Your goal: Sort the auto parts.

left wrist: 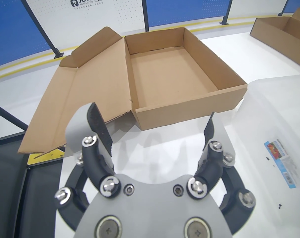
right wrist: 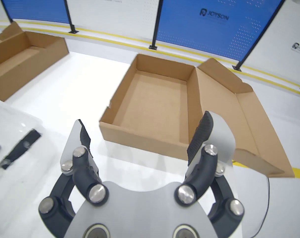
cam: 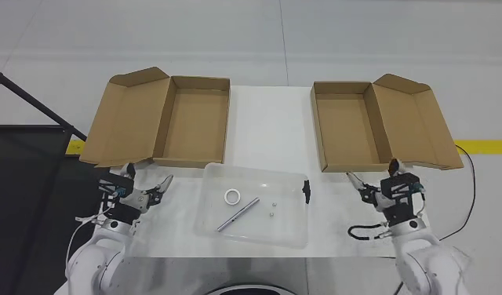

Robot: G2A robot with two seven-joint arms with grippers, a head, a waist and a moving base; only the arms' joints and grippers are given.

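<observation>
Top view: nothing sorted yet, both boxes bare inside. All parts sit in the clear tray (cam: 255, 169) at the middle of the table's (cam: 274, 122) near edge. On the tray's left side the left gripper (cam: 148, 176) hangs with jaws spread and nothing in them. Same story for the right gripper (cam: 373, 172) off the tray's right side, by the near edge of the right box (cam: 345, 126). The left box (cam: 192, 122) sits toward the table's far-left corner, lid folded outward. In the tray: white ring (cam: 232, 195), metal rod (cam: 238, 214) lying diagonal just beside it, two small bits (cam: 273, 209) further right, and a black piece (cam: 307, 189) at the right wall. My read is that the first pick is the step in hand. Take the rod with the left — turn the wrist so the jaws close across its axis, not along it. Come straight down, clear of the tray wall. The light tray may well slide if nudged.
</observation>
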